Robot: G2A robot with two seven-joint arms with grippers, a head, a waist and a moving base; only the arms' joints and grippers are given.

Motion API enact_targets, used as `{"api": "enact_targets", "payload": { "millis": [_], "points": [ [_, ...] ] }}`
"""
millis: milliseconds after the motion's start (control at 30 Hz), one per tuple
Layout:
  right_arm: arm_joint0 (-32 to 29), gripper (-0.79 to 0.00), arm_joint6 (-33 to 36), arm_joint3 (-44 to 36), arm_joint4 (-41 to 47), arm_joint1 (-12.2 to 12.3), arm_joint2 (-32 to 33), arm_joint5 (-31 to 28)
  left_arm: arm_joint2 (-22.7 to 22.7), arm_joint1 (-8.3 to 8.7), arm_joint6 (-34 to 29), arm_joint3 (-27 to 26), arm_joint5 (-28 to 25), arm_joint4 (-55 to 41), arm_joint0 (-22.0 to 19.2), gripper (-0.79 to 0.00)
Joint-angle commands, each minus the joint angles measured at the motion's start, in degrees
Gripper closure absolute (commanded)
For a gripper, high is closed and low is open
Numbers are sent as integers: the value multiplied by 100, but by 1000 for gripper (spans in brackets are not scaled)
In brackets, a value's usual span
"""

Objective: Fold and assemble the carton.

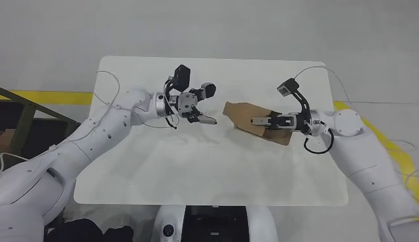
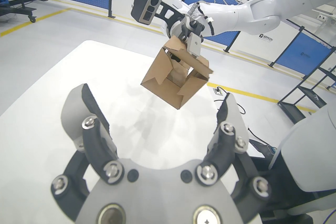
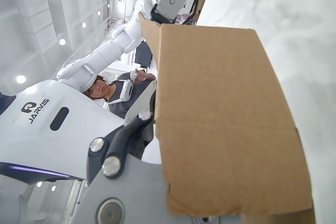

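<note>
Bright overhead light, glare on table (image 2: pixel 34 109)

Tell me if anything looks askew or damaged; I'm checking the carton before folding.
The carton hangs tilted above the table, one corner lowest, clamped by the right gripper. Its flaps stick out at uneven angles. No clear tear shows. The left gripper is open, apart from it.

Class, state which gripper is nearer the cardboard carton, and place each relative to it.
Right. The right gripper is clamped on the carton, holding it off the table; the left gripper hangs open, apart from it.
</note>
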Motion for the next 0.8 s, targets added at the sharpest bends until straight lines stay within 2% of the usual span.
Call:
{"api": "enact_targets", "payload": {
  "millis": [0,133,267,467,767],
  "points": [
    [-7,0,-222,47,-182,-7,0,111,-124,81,49,-77,0,58,43,-785],
    [-10,0,-654,-13,-617,-28,-38,325,-334,196,-6,-346,0,176,90,-785],
    [-60,0,-954,-222,-929,-52,-92,472,-514,223,-292,-564,89,203,117,-785],
    [-143,0,-934,-520,-1044,-53,-65,585,-686,154,-1003,-745,819,-125,144,-785],
    [-275,0,-721,-826,-882,-45,44,622,-829,29,-1861,-727,1167,-563,162,-785]
  ]
}}
